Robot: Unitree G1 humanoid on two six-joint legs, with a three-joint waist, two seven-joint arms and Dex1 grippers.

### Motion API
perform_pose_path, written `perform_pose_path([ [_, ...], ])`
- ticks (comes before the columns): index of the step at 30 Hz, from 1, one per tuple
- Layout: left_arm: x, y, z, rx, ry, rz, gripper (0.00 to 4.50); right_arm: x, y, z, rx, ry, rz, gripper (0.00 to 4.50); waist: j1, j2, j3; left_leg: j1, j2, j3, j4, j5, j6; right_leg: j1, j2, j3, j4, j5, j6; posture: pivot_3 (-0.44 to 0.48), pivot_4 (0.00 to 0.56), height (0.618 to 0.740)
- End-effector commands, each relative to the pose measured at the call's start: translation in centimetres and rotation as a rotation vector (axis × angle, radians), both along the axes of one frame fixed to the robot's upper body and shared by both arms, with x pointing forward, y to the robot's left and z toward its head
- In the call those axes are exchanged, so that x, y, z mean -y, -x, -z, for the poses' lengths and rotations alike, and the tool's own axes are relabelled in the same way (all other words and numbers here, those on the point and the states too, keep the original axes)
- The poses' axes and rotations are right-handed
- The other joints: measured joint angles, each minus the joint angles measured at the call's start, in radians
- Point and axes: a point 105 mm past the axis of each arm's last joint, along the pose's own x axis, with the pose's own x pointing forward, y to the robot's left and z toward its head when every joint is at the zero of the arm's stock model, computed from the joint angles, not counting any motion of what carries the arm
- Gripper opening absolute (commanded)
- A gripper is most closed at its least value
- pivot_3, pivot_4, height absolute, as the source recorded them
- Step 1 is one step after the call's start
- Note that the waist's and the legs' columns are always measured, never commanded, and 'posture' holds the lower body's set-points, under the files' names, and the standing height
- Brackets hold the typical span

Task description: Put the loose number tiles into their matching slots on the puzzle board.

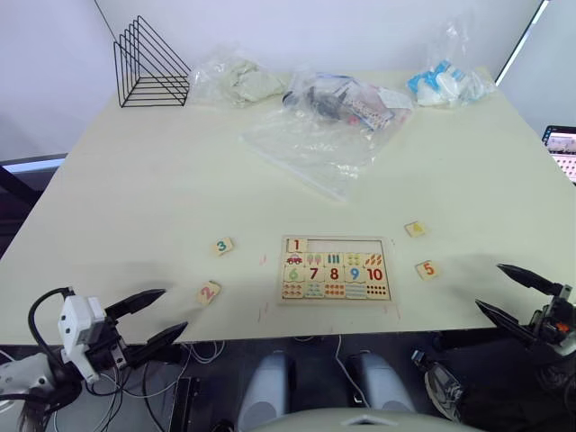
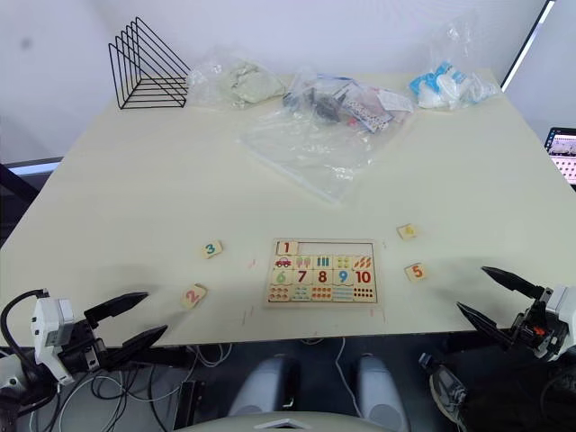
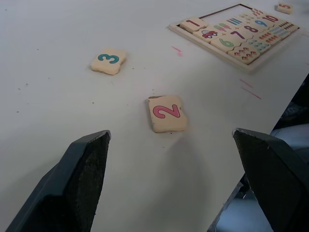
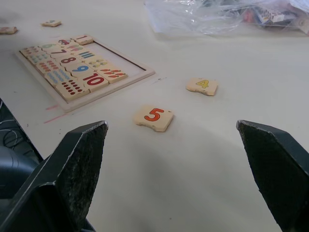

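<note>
Tile 1 sits in the board; 2, 3, 4, 5 lie loose around it. Left gripper and right gripper hang wide, empty. Next: grab 2.

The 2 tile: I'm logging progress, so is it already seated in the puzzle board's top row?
No, the 2 tile lies loose on the table, apart from the puzzle board.
</note>
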Motion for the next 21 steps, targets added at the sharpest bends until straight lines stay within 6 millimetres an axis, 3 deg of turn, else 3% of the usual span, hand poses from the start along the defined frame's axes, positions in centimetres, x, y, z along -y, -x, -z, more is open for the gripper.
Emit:
perform_pose_path([
  [1, 0.12, -0.05, -0.80, 0.042, -0.005, 0.000, 4.30, 0.71, -0.05, -0.93, 0.028, 0.007, 0.011, 4.50, 0.000, 0.000, 0.000, 0.000, 0.000, 0.000, 0.000, 0.000, 0.000, 0.000, 0.000, 0.000, 0.000, 0.000, 0.000, 0.000, 0.150, 0.740],
  [21, -0.27, -0.11, -0.55, 0.053, -0.001, -0.015, 4.30, -0.13, -0.01, -0.79, 0.032, -0.001, -0.024, 4.50, 0.000, 0.000, 0.000, 0.000, 0.000, 0.001, 0.000, 0.000, 0.000, 0.000, 0.000, 0.000, 0.000, 0.000, 0.000, 0.000, 0.150, 0.740],
])
